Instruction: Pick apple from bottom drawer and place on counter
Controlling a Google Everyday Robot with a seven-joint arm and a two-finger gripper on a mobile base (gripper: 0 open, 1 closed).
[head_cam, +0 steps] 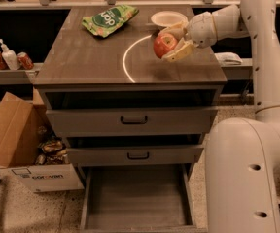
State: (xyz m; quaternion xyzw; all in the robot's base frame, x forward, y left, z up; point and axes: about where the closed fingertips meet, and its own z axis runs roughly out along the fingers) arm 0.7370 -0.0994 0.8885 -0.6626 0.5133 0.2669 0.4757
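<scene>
- Your pincer point(168, 45) grips the red apple point(162, 44), one pale finger above it and one below.
- The apple is held over the right part of the bench point(86, 57), with its shadow on the surface beneath.
- A white arc line point(125, 62) curves on the bench just left of the apple.
- A white bowl point(168, 19) sits just behind the apple; a green bag point(110, 19) lies farther left at the back.
- The bottom drawer point(137, 198) stands pulled out, showing you its grey floor.
- A cardboard box point(13, 135) rests on the ground at left.
</scene>
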